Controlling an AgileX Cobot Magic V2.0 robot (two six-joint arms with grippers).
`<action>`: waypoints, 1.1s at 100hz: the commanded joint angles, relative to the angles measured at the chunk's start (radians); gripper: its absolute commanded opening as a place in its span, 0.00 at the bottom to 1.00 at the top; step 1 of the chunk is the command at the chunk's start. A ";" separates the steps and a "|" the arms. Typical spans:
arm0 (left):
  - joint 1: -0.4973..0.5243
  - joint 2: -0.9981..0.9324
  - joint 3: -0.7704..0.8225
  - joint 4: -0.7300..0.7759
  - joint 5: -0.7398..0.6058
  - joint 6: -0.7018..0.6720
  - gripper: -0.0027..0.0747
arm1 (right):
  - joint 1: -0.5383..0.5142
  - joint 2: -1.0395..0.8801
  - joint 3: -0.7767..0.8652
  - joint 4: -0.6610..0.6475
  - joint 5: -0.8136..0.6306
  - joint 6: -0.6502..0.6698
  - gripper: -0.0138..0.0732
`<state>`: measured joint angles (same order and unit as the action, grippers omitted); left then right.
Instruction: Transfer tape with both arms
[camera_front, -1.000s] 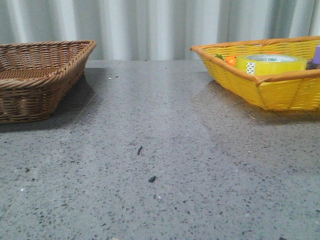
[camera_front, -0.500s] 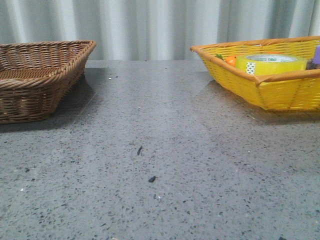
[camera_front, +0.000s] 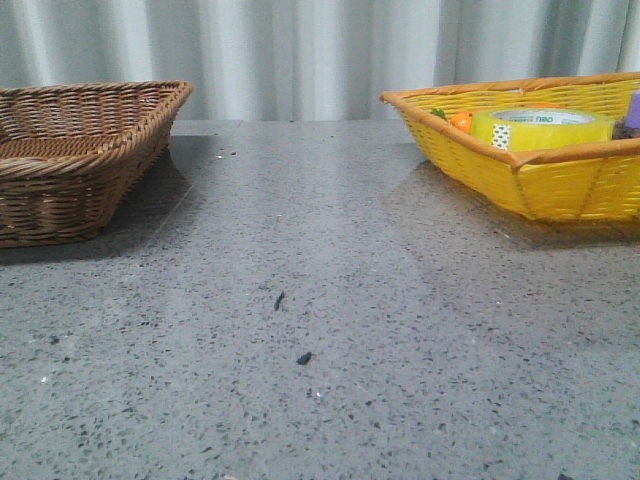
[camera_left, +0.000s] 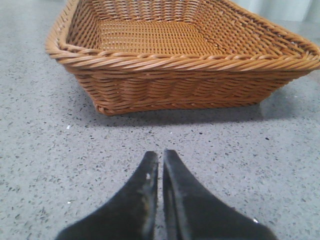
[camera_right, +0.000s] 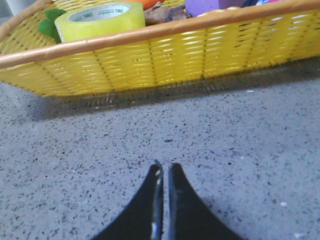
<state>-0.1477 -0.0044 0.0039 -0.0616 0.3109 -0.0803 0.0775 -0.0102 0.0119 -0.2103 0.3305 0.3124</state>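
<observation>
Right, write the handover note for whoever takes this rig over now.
Left gripper: shut, empty, low over the table, facing the brown wicker basket, which looks empty.
Right gripper: shut, empty, in front of the yellow basket.
Tape: lying flat inside the yellow basket on the right, beside an orange item and a purple one.
Done: nothing yet; tape untouched.
Left: probably open the right gripper, lift the tape out, pass it to the left arm, and likely set it in the brown basket.
</observation>
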 joint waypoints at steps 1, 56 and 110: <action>0.003 -0.028 0.009 0.000 -0.085 -0.002 0.01 | -0.008 -0.019 0.022 -0.015 -0.015 -0.006 0.09; 0.003 -0.028 0.009 -0.105 -0.143 -0.005 0.01 | -0.008 -0.019 0.022 -0.039 -0.155 -0.006 0.09; 0.001 -0.028 -0.030 -0.576 -0.342 -0.001 0.01 | -0.008 -0.019 -0.003 0.409 -0.467 -0.004 0.09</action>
<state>-0.1477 -0.0044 0.0022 -0.6387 0.0318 -0.0803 0.0775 -0.0102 0.0119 0.1118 -0.0298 0.3143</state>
